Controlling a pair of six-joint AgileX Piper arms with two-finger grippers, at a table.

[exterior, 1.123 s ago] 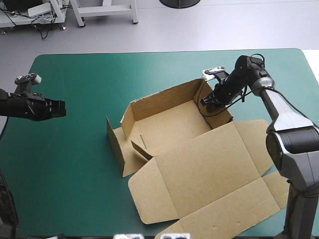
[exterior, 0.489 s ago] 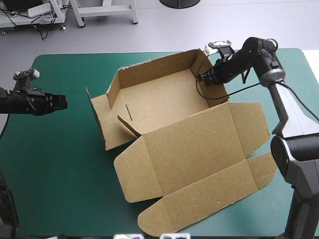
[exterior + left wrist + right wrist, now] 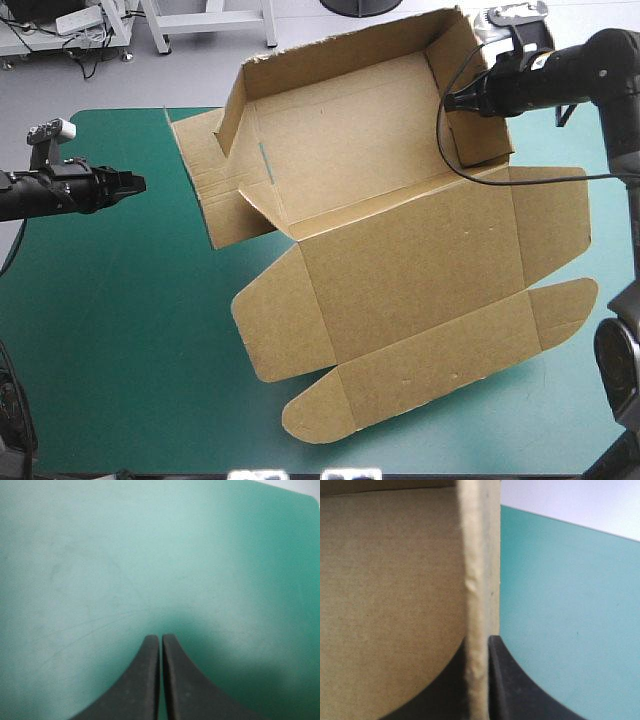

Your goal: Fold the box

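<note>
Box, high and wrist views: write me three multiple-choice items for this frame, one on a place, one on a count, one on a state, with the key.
1. Where does the right end effector grip the box?
A. the lid's rounded flap
B. the raised wall nearest the right arm
C. the tray floor

2. How many end effectors touch the box?
A. none
B. one
C. two

3. How is the left end effector?
A. open wide
B. shut on the box
C. shut, holding nothing

Key:
1 B: the right wrist view shows that wall's edge between its fingers.
2 B: the left one hangs apart over the teal-green cover.
3 C: in the left wrist view they meet in one arch, with only cover beyond.
</note>
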